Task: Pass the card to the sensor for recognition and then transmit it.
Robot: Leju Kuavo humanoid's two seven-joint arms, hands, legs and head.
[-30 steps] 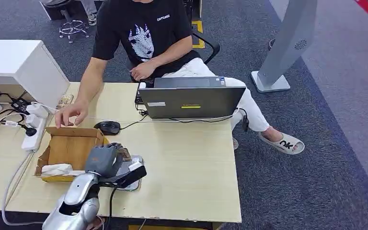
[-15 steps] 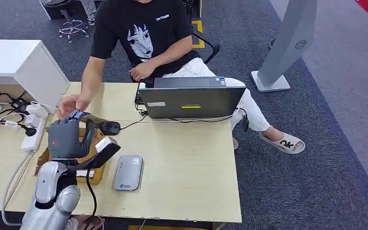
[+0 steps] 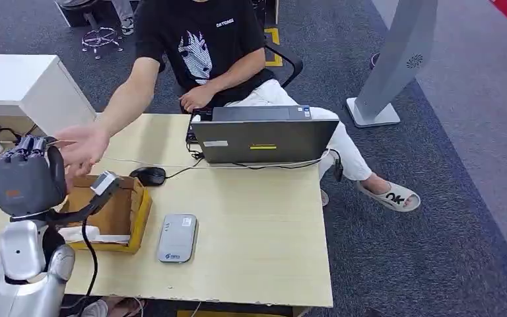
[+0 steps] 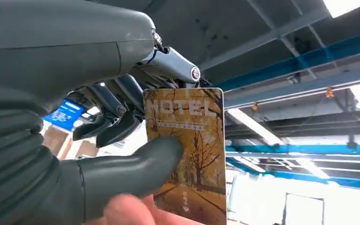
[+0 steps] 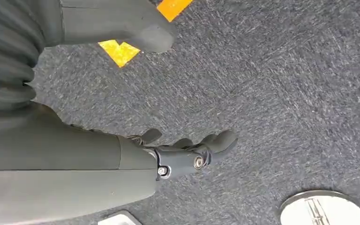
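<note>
Card held up at the table's left edge.
The left hand [image 3: 25, 177] pinches the hotel card [image 4: 187, 150] beside a person's open hand [image 3: 82, 146]; the right hand [image 5: 187, 154] hangs loosely open over carpet.

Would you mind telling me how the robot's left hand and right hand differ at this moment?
The left hand is raised and pinches the hotel card between thumb and fingers; the right hand holds nothing, its fingers loosely curled. The left hand meets the person's open hand above the cardboard box; the right hand hangs over grey carpet. Both have grey ribbed covers and dark fingers.
</note>
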